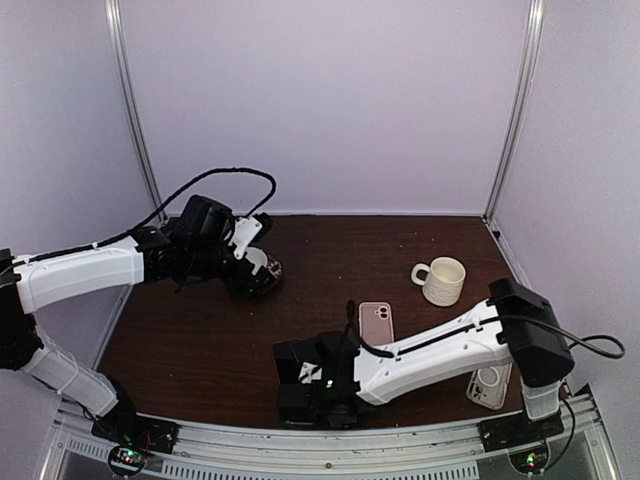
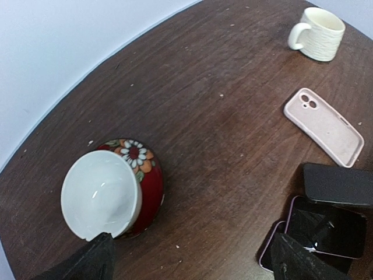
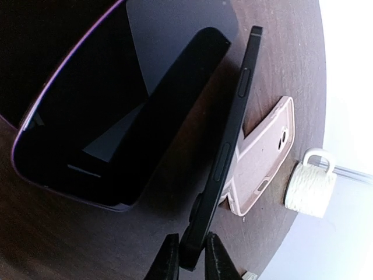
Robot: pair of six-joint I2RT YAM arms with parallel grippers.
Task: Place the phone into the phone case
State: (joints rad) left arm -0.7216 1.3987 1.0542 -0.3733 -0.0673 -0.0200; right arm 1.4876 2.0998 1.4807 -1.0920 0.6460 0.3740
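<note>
Right tool (image 3: 189, 256): pressed together on the lower end of the black phone (image 3: 233, 134), held edge-on. Whether the phone clears the table (image 1: 200, 340) cannot be told.
Table: dark wood, bearing every item below.
Left tool (image 2: 192, 261): spread wide, holding nothing, well apart from the right tool.
Purple-rimmed dark slab (image 3: 116, 99): lying flat, just beside the held phone.
Bowl (image 2: 102, 192): just ahead of the left tool; on a red flowered saucer, white outside and inside, nothing in it.
Phone case (image 3: 262, 157): pink, ahead of the right tool's tips, beyond the phone; empty.
Mug (image 3: 309, 186): further ahead, past the case; nothing seen in it.
Step, as judged: phone gripped, transfer to the case pending. The next move calls for laying the phone flat over the case, camera corner to cut-out, then pressing it in.
</note>
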